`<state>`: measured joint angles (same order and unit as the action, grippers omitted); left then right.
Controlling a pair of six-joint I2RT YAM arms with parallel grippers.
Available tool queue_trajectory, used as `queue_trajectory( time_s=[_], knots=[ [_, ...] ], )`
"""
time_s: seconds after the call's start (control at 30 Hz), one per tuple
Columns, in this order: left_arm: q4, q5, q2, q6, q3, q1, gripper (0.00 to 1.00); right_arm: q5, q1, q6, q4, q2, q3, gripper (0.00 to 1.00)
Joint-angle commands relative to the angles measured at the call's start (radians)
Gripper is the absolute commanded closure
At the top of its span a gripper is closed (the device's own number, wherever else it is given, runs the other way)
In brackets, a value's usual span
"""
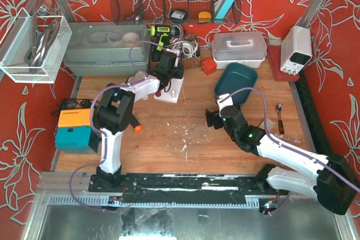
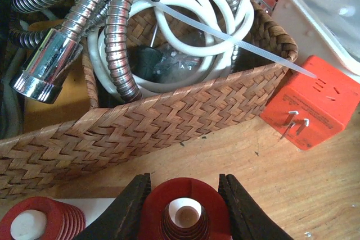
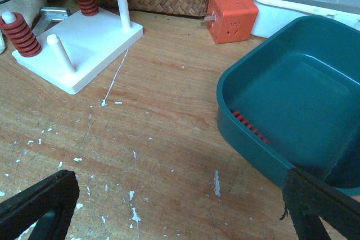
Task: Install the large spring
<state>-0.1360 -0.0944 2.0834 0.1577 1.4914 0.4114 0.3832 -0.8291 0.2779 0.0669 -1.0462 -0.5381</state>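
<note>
Now our left pincer (image 2: 184,186) is closed on the large spring (image 2: 198,195), which sits around the white peg (image 2: 184,216) between its jaws, and we fear that letting go with the spring crooked would jam it; our right pincer (image 3: 180,206) is wide.

At six o'clock, the left gripper (image 2: 184,184) had its black fingers (image 2: 126,209) pressed against both sides of a red coiled large spring (image 2: 194,194) seated over a white peg (image 2: 185,216). A second red spring (image 2: 53,214) sat at seven o'clock. A brown woven basket (image 2: 169,119), holding ribbed metal hoses (image 2: 115,32) and a coiled white hose (image 2: 208,54), filled the frame from ten to one o'clock. An orange plug cube (image 2: 315,102) lay at three o'clock on the wooden tabletop (image 2: 292,189).
</note>
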Motion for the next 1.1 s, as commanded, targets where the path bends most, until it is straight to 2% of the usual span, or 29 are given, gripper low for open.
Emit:
queue_trajectory(
  time_s=[0.0,0.2,0.4,0.67,0.77,0.93,1.07],
  knots=[
    [0.094,0.004,0.001,-0.022,0.037,0.001,0.89,0.025,0.008,-0.006,-0.008,0.002,-0.013,0.01],
    [0.111,-0.006,0.012,-0.028,0.055,0.001,0.87,0.026,0.01,-0.006,-0.008,0.003,-0.013,0.01],
    [0.121,-0.01,0.048,-0.041,0.09,0.0,0.8,0.026,0.01,-0.006,-0.009,0.007,-0.013,0.01],
    [0.187,-0.016,0.126,-0.058,0.196,0.001,0.64,0.034,0.011,-0.006,-0.008,0.008,-0.01,0.01],
    [0.202,-0.015,0.119,-0.056,0.209,0.0,0.52,0.033,0.012,-0.006,-0.008,0.008,-0.011,0.01],
    [0.228,0.004,0.054,-0.03,0.204,0.001,0.41,0.043,0.013,0.001,-0.016,0.013,-0.015,0.01],
    [0.219,0.037,-0.065,0.015,0.129,0.004,0.33,0.068,0.028,0.023,-0.012,0.051,-0.001,0.01]
  ],
)
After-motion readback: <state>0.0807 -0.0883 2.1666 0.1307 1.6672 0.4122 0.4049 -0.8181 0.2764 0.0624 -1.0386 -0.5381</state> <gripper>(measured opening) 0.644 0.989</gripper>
